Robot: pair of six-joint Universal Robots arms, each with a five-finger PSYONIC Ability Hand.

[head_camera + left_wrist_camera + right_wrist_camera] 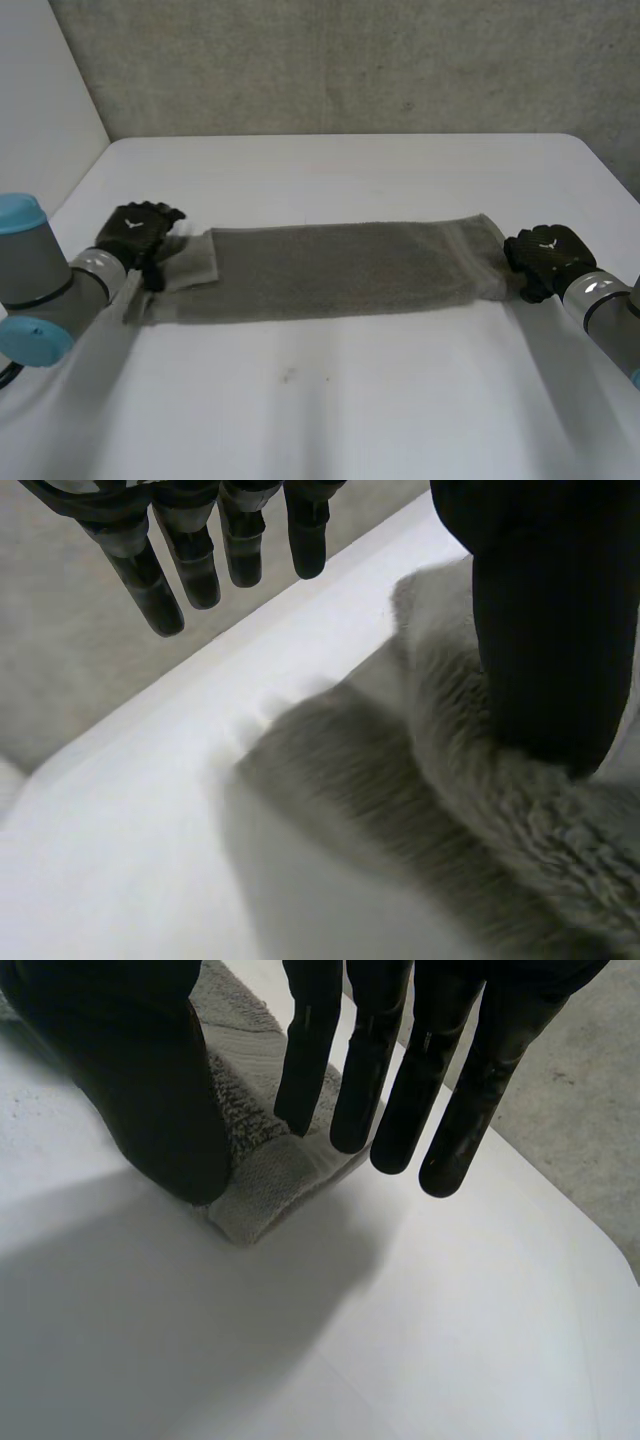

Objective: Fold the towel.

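A grey towel (330,270) lies as a long, narrow strip across the white table (350,400). My left hand (138,232) is at its left end. There the thumb (550,630) rests on the towel (500,820), while the fingers (190,560) hang straight above the bare table, off the cloth. My right hand (545,258) is at the right end. Its thumb (150,1080) presses on the towel (260,1195) beside the corner. The straight fingers (305,1070) touch the cloth's edge, and the corner is bunched up between them and the thumb.
A grey wall stands behind the table's far edge. A lighter flap of the towel (190,262) sticks out at the left end. Bare table lies in front of and behind the strip.
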